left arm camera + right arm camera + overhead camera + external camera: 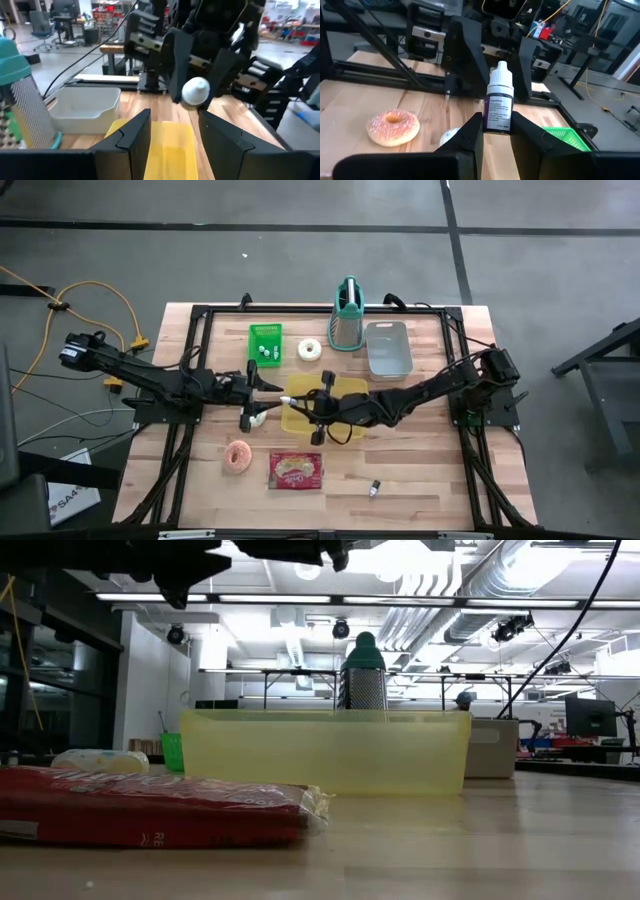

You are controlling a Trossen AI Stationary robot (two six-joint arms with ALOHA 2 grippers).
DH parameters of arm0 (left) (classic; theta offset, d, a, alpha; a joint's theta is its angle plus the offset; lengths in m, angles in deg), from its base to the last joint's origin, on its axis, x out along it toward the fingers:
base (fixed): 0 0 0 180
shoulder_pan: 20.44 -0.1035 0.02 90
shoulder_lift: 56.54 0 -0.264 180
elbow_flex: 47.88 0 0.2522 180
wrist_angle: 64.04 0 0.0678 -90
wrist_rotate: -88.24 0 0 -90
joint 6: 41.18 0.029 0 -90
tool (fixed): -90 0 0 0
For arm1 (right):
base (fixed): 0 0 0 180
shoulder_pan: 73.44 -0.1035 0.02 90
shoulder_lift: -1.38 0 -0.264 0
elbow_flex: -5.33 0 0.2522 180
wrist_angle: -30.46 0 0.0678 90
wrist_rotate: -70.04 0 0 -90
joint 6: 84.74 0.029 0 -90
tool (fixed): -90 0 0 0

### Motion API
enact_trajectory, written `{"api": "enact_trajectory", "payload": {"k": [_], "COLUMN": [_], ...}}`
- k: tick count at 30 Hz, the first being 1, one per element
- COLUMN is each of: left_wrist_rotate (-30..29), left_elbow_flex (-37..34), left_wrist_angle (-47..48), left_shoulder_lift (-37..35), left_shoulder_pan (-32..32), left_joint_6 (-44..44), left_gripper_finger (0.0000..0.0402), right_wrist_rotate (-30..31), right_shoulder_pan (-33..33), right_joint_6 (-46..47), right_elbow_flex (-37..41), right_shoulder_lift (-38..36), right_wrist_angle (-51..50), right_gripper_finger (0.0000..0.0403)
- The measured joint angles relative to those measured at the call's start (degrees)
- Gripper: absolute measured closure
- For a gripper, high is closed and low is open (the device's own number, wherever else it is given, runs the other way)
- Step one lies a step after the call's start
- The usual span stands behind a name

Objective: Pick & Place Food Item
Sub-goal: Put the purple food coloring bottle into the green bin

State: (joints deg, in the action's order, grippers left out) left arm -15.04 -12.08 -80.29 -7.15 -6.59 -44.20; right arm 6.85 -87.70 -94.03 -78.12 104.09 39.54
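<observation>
Clamped by its lower body between the jaws of the right gripper: a small dropper bottle, white cap and white label over dark contents, jaws closed only to the bottle's width. Small print on the label, too fine to read. Long axis in line with the right fingers, cap end leading and aimed at the left gripper, seen nearly end-on as a white dome from the left wrist. Held in the air above the yellow bin near the middle of the counter, clear of the bin's walls. Facing it from the opposite side, the left gripper, jaws spread apart and gripping nothing, cap just beyond the fingertips. On the counter toward the front edge: a pink sprinkled donut and, just beside it, a red packet, lying flat, with white lettering that cannot be made out from above; only the fragment "RE" legible on its edge in the low view. Well apart to the packet's right, a second small bottle lying on its side. Along the back edge: a green basket, a white donut, an upright grater with a teal handle, and a grey tub. On the floor off the counter's left corner, a box with "SA4" readable.
</observation>
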Motion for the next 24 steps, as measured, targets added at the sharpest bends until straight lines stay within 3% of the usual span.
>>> {"api": "enact_trajectory", "payload": {"k": [5,24], "left_wrist_rotate": [2.9,3.0], "left_elbow_flex": [0.0,0.0], "left_wrist_angle": [-1.9,-13.1], "left_shoulder_lift": [0.0,6.5], "left_shoulder_pan": [-0.7,-0.8], "left_joint_6": [0.5,4.8], "left_gripper_finger": [0.024,0.024], "right_wrist_rotate": [-0.2,-2.9], "right_shoulder_pan": [0.9,1.9], "right_joint_6": [0.0,-1.1], "right_elbow_flex": [0.0,0.0], "right_shoulder_lift": [0.0,0.0], "right_wrist_angle": [0.2,3.2], "right_gripper_finger": [0.0332,0.0332]}}
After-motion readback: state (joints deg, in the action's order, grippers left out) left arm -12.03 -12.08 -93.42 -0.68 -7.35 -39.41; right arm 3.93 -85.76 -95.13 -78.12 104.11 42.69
